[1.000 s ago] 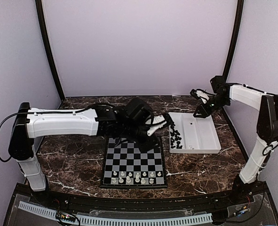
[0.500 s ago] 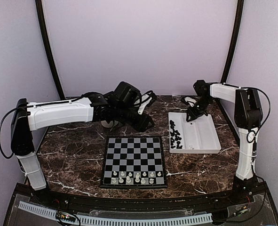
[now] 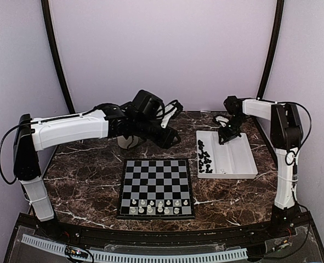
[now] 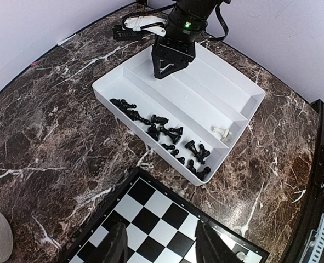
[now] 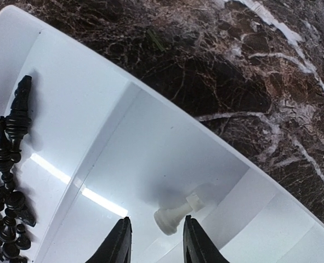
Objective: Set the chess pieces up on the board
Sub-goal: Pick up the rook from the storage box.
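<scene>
The board [image 3: 156, 174] lies at the table's middle, with several white chess pieces [image 3: 156, 205] on its two nearest rows. Black chess pieces [image 3: 204, 159] lie heaped in the left compartment of the white tray [image 3: 230, 175]. My left gripper [image 3: 170, 139] hangs open and empty behind the board's far edge; in its wrist view its gripper [image 4: 163, 246] is above the board [image 4: 167, 219]. My right gripper [image 3: 225, 134] is low in the tray's far end. There its gripper [image 5: 157, 244] is open, with a fallen white piece [image 5: 175, 215] just ahead of the tips, untouched.
A pale round object [image 3: 130, 141] sits on the marble under my left arm. In the left wrist view the tray [image 4: 249, 109] holds black pieces [image 4: 162, 131] and a lying white piece [image 4: 222, 131]. Black pieces [image 5: 8, 186] lie left of my right gripper.
My left arm has swung up and back from the board's far edge to behind it. My right gripper has moved left and down into the tray's far end, its jaws narrowing a little.
</scene>
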